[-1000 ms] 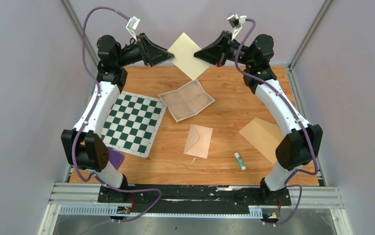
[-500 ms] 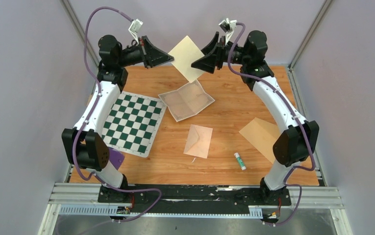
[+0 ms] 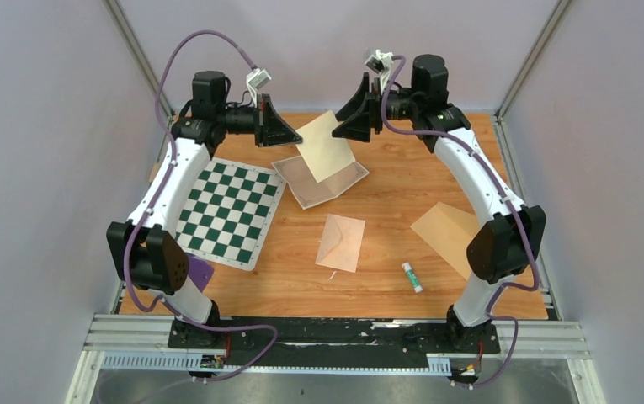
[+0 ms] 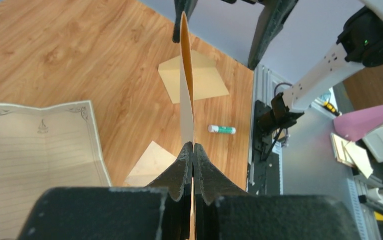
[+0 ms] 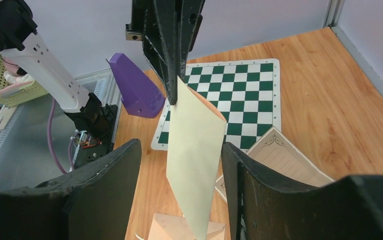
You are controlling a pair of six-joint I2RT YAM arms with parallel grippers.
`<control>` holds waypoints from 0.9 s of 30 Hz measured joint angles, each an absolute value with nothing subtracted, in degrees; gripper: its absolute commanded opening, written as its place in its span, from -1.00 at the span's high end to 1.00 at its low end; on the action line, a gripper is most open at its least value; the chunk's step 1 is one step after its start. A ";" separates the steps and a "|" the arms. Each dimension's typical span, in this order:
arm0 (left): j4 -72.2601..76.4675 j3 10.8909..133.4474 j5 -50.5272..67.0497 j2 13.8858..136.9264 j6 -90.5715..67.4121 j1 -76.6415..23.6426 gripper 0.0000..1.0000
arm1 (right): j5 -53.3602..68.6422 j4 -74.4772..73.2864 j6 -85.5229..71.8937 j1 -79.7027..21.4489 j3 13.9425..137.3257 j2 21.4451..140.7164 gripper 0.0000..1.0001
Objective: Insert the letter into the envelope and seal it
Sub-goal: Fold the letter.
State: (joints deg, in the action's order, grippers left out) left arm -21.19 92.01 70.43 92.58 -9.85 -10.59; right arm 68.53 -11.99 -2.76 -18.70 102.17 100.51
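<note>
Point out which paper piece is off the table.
The pale yellow sheet, pinched upright by the left hand; the others lie flat.

Top external: high behind near edge, looking down on whole table (image 3: 385,252). Wrist cameras: close, facing each other; all show letter (image 3: 318,192) (image 4: 34,165) (image 5: 289,165).

No words, numbers or brand names can be read anywhere. The letter (image 4: 34,165) carries only a printed ornate border, faint ruled lines and a small emblem near its top edge, too small to make out. The glue stick (image 4: 222,129) has a green label band, but its print is too small to read. The pale sheet (image 5: 194,150) standing on edge shows plain faces. The chessboard mat (image 3: 227,210) bears only green and white squares, and no letters or figures can be made out along its rim
</note>
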 measured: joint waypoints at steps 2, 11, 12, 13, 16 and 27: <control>-25.41 93.08 70.13 92.58 -6.00 -11.07 1.00 | 68.99 -12.38 -2.76 -18.74 102.35 101.06 -0.13; -34.20 97.32 69.67 92.58 2.44 -12.21 1.00 | 70.19 -14.09 -2.50 -19.11 102.37 102.52 0.63; -34.61 97.36 69.36 92.58 2.83 -12.27 0.92 | 70.46 -14.09 -2.37 -19.11 102.39 102.52 0.74; -34.85 97.38 69.14 92.58 3.01 -12.27 0.83 | 70.74 -14.15 -2.35 -19.11 102.37 102.52 0.86; -36.16 98.43 66.96 92.71 4.10 -12.32 0.09 | 71.35 -14.26 -2.24 -19.11 102.37 102.52 1.00; -8.97 87.31 60.55 89.82 -17.30 -11.99 -0.94 | 71.07 2.15 -21.21 -16.45 99.35 102.48 1.00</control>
